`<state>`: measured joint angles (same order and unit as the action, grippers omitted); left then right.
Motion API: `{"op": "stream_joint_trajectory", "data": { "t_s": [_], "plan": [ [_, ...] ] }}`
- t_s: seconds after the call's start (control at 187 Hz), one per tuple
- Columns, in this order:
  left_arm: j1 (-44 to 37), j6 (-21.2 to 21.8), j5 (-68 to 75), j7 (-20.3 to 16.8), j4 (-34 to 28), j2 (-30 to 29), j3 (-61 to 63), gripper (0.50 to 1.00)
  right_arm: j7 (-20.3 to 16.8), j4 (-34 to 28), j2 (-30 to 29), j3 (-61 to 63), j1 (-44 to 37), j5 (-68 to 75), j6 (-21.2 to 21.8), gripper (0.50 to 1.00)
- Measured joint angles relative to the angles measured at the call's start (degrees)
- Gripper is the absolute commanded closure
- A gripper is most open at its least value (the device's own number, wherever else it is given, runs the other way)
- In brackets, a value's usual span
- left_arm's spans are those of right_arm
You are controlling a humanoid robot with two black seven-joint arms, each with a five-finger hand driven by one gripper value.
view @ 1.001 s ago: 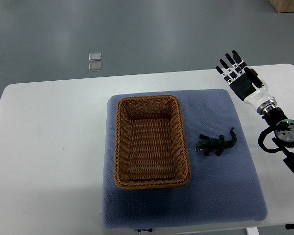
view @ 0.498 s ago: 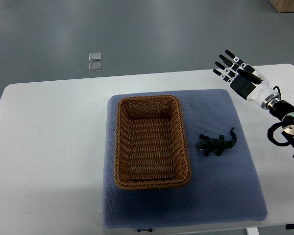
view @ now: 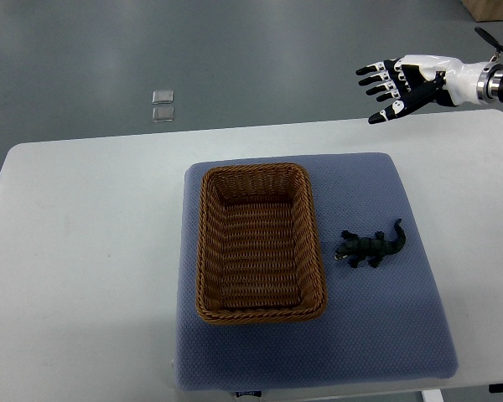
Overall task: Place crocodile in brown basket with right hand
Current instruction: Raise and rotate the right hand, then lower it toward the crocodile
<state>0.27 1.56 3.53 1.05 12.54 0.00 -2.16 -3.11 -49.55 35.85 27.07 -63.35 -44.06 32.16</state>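
The right robot hand (view: 412, 81) hangs in the air at the upper right of the top view, above the far edge of the bench (view: 84, 243). Its arm comes in from the right edge. It is open and holds nothing: the dark fingers (view: 374, 83) are spread and point towards the left.

The crocodile (view: 369, 247) lies well apart from the robot hand, nearer the robot. It is a dark green toy lying flat on a blue mat (view: 394, 335), with its head towards the brown basket (view: 203, 251) and its tail angled up to the right. It is just beside the basket's right wall but does not touch it. The basket, a woven rectangle, stands on the left half of the same mat.

Beyond the bench, two small clear squares (view: 162, 106) lie on the grey floor (view: 260, 50).
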Motion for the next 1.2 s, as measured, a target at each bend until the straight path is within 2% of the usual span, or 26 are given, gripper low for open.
{"op": "stream_joint_trajectory", "data": {
  "t_s": [0.171, 0.364, 0.493, 0.851, 1.199],
  "plan": [
    [-0.11, -0.12, -0.02, 0.04, -0.05, 0.00, -0.12, 0.500, -2.30, -8.81, 4.54, -6.42, -4.47, -5.41, 0.65, 0.570],
    [-0.26, -0.15, -0.12, 0.08, -0.14, 0.00, -0.12, 0.500, -3.51, -21.12, 8.78, -9.30, -5.02, -14.35, 2.63, 0.570],
    [-0.29, -0.15, -0.12, 0.10, -0.15, 0.00, -0.05, 0.500, -5.12, -26.94, 10.08, -10.62, -4.99, -16.43, 2.67, 0.570],
    [-0.27, 0.02, -0.19, 0.10, -0.34, 0.00, -0.45, 0.500, -5.40, -30.73, 13.54, -11.65, -2.40, -19.38, 1.92, 0.581],
    [-0.27, 0.04, -0.29, 0.10, -0.24, 0.00, -0.56, 0.500, -5.53, -32.27, 13.11, -11.61, 6.22, -25.88, -4.75, 0.587]
  ]
}}
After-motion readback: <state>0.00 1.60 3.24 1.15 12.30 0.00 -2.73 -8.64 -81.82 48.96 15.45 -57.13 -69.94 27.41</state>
